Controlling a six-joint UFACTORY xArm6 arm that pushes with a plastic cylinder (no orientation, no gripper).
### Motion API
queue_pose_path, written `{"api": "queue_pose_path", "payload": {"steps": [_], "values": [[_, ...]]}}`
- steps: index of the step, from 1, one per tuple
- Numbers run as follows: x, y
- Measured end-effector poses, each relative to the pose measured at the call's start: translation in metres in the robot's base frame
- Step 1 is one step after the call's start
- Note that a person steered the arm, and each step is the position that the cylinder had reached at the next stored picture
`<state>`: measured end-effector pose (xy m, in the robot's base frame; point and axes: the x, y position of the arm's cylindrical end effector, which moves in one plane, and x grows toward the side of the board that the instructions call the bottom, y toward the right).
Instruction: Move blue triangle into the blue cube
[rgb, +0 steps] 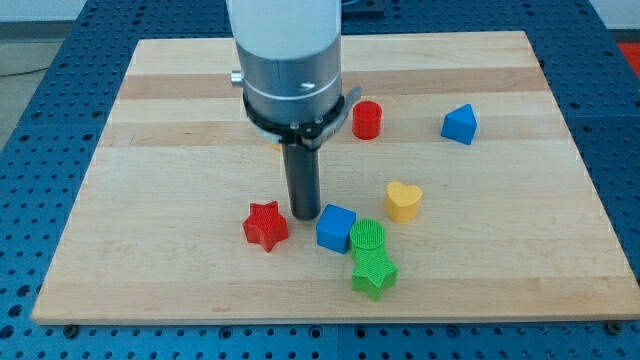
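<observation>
The blue triangle (460, 123) lies on the wooden board (180, 120) at the view's upper right. The blue cube (335, 228) sits near the board's middle, toward the view's bottom. My tip (304, 214) stands on the board just left of and slightly above the blue cube, between it and the red star (265, 225). The tip is far to the left of and below the blue triangle. The arm's grey and white body rises above the rod and hides part of the board behind it.
A red cylinder (367, 119) stands right of the arm. A yellow heart (403, 201) lies right of the blue cube. A green cylinder (367, 237) touches the cube's right side, with a green star (374, 272) just below it.
</observation>
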<state>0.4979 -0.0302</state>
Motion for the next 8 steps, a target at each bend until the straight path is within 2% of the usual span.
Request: {"api": "queue_pose_path", "payload": {"steps": [1, 2, 3, 4, 6, 7, 8], "values": [[-0.027, 0.067], [-0.034, 0.151], [-0.051, 0.207], [-0.113, 0.213], [-0.146, 0.209], [-0.166, 0.177], [-0.166, 0.139]]}}
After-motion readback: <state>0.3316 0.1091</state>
